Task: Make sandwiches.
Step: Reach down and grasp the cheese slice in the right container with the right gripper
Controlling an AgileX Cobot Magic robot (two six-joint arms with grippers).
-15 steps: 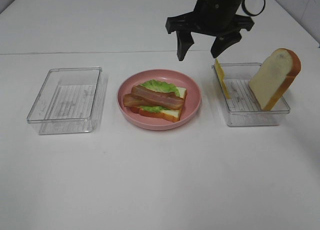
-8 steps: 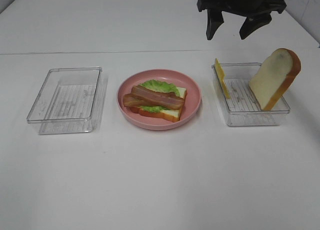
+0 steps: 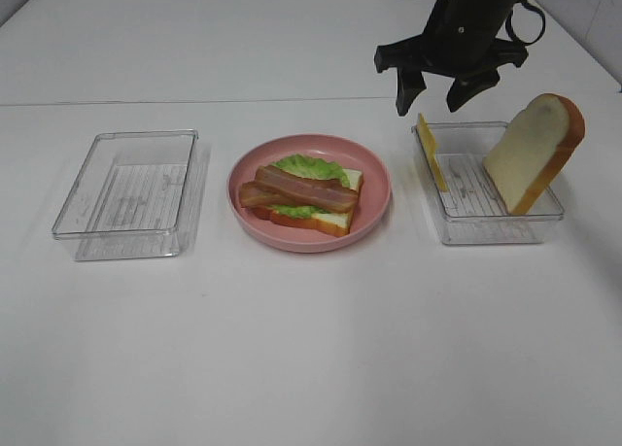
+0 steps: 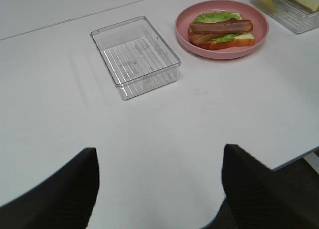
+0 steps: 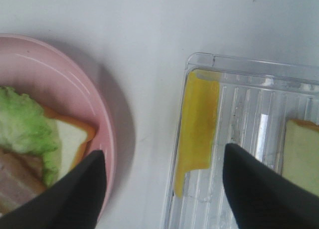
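The sandwich (image 3: pixel 303 201) shows two bacon strips (image 3: pixel 301 188) over lettuce (image 3: pixel 309 164) hiding most of its bread (image 3: pixel 337 219), while the right gripper (image 3: pixel 430 101) hangs jaws apart, empty.

Shows the right hand (image 3: pixel 429 104) hanging over the table (image 3: pixel 311 368), jaws apart and empty. Places the yellow cheese slice (image 3: pixel 431 154) just beneath it, on edge in a clear tray (image 3: pixel 486 230), bread slice (image 3: pixel 535 153) leaning farther right. Sets the open sandwich (image 3: pixel 301 198) on a pink plate (image 3: pixel 374 213) off to its left.

Evenly lit plain white table (image 3: pixel 292 368) with a seam (image 3: pixel 194 102) across its far part.
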